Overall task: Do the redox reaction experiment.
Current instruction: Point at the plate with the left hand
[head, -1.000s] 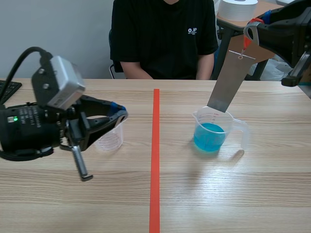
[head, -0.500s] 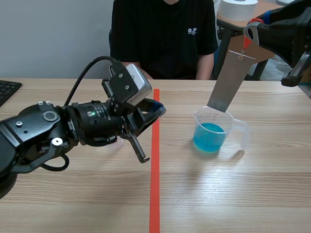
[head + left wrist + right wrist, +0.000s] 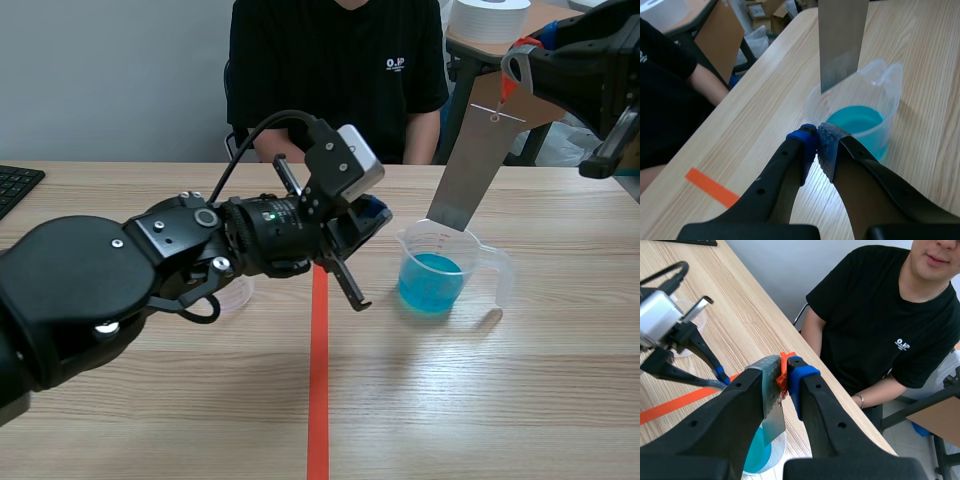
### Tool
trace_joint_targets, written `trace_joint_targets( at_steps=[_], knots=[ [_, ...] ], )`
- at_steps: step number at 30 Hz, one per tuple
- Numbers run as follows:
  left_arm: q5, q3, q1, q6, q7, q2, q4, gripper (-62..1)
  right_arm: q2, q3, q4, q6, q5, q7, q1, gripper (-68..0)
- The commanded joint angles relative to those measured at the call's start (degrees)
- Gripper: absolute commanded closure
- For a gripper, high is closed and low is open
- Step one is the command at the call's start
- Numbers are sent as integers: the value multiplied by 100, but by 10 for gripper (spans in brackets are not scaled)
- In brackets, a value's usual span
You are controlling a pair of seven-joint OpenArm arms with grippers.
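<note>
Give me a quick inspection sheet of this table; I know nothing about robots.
Surface: wooden table, orange-red tape line down its middle.
Job's things: measuring cup with blue liquid; metal strip, lower end at that cup's mouth; small clear cup, partly hidden behind the left arm.
Clutter: keyboard at the table's edge.
Grippers: left gripper shut on nothing, beside the measuring cup; right gripper shut on the orange-red holder of the metal strip.
Cables: black cable looping over the left arm.
Surroundings: person in black seated across; white roll behind.
</note>
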Motion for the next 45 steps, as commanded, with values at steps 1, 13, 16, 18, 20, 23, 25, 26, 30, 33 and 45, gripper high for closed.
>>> trace_joint_targets(
  at_steps=[1,13,16,18,20,23,25,26,30,33,45],
  knots=[
    [55,20,-131,111,-105,188,7,-49,28,42,52,-24,66,63,116,-15],
    [328,103,-358,645,-313,686,-761,-48,28,42,52,-24,66,63,116,-15],
    [334,103,-407,645,-339,765,-887,-48,28,42,52,-24,66,61,116,-15],
    [404,103,-422,645,-350,815,-922,-48,28,42,52,-24,66,63,116,-15],
    [459,105,-422,645,-350,861,-925,-48,28,42,52,-24,66,63,116,-15],
    [564,105,-420,645,-319,927,-944,-48,28,42,52,-24,66,63,116,-15],
    [564,105,-420,645,-304,953,-944,-48,28,42,52,-24,66,63,116,-15],
    [564,105,-420,645,-299,955,-944,-48,28,42,52,-24,66,63,116,-15],
    [564,105,-417,651,-299,955,-944,-48,28,42,52,-24,66,63,116,-15],
    [577,105,-417,750,-264,953,-944,-48,28,42,52,-24,66,63,116,-15],
    [577,105,-417,750,-264,953,-946,-48,28,42,52,-24,66,63,116,-15]
  ],
)
